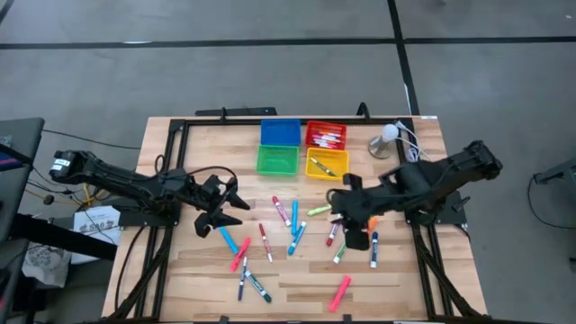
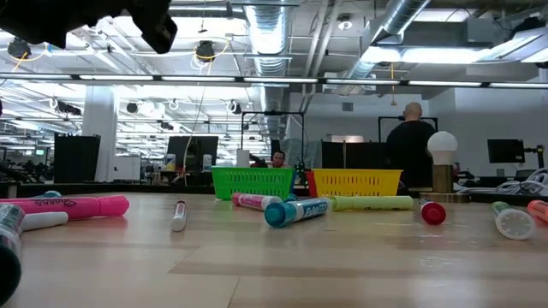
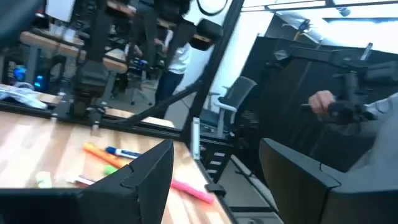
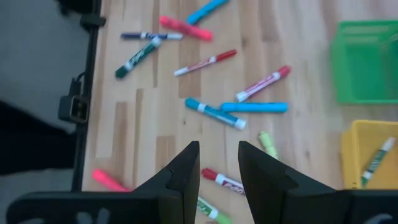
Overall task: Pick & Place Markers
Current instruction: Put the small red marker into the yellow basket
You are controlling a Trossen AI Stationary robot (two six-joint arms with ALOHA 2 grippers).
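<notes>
Many markers lie flat on the wooden table (image 1: 396,279), most in a loose group (image 1: 292,223) at its middle; a pink one (image 1: 339,292) lies near the front edge. In the right wrist view two blue markers (image 4: 214,114) lie ahead, and a red-capped one (image 4: 222,181) lies on the table far below the fingers. My right gripper (image 1: 340,209) (image 4: 219,163) hangs high over the group's right side, slanting down, fingers a little apart with nothing between them. My left gripper (image 1: 232,205) (image 3: 217,180) hovers left of the group, pointing level, open wide and empty.
Four small bins stand at the table's far middle: blue (image 1: 280,132), red (image 1: 326,135) with several markers, green (image 1: 276,160), yellow (image 1: 326,165) with one marker. A white ball lamp (image 1: 389,135) and its cable sit at the far right. People show in the room behind.
</notes>
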